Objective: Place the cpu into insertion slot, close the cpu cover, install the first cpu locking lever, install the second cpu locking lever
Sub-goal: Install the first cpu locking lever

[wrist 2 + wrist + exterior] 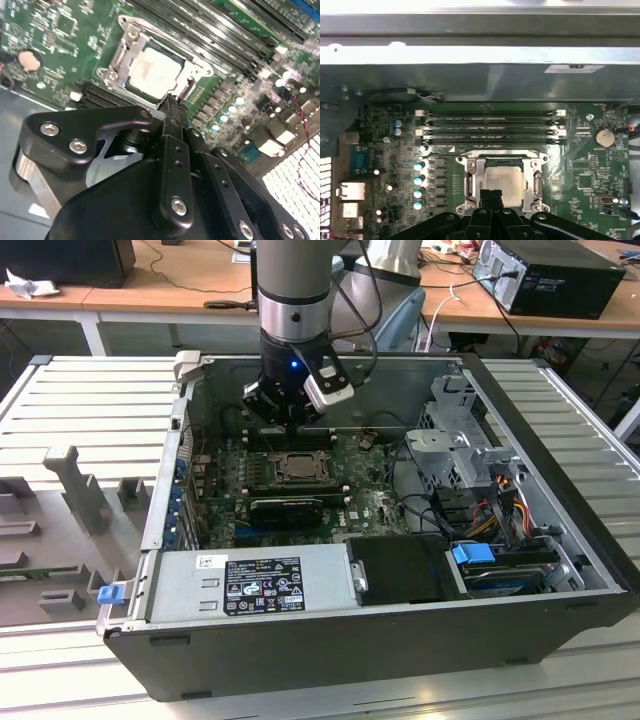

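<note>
cpu (155, 72) sat in the insertion slot (272, 470) on the green board, silver top facing up. The cpu cover (116, 56) looked folded down around it, frame flat as far as I could tell. The gripper (172, 104) hung low over the socket's edge, jaws pinched together with nothing between them, tips just beside the hooked end of a locking lever (186, 89). I couldn't tell whether either lever was latched. Risks as I judged them: the lever is thin wire, so closed tips could skate off it and land on the cover or on the capacitors (418, 185) next to the socket. If the cover wasn't fully seated, forcing the lever under its catch would load the cpu unevenly and could bend pins. A push at an angle could spring the lever back out. The memory slots (490, 127) sat close behind the socket, so there was little room for overshoot.
</note>
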`<state>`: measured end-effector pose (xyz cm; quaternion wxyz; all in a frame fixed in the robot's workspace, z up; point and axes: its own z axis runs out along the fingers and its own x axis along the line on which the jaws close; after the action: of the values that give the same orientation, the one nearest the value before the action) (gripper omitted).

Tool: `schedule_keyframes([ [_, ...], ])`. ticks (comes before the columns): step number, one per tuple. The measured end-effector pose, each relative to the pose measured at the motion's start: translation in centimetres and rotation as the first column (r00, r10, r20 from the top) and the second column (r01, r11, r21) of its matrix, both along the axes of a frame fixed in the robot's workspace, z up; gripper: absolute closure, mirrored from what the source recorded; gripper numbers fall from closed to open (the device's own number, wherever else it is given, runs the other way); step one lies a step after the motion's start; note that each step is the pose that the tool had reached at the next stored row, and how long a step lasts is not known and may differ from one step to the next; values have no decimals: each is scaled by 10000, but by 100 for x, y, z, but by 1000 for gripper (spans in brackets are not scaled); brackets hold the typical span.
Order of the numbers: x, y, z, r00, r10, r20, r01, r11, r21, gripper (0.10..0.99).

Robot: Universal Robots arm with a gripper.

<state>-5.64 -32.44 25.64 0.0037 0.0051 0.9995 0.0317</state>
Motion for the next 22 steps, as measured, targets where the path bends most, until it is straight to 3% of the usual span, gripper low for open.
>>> schedule_keyframes([
  [2,-86,-1,0,10000,2,9,-2,9991,422,980],
  [4,-140,-1,-1,10000,0,14,-1,9985,544,980],
  [22,-505,0,-5,10000,13,34,-15,9985,549,980],
])
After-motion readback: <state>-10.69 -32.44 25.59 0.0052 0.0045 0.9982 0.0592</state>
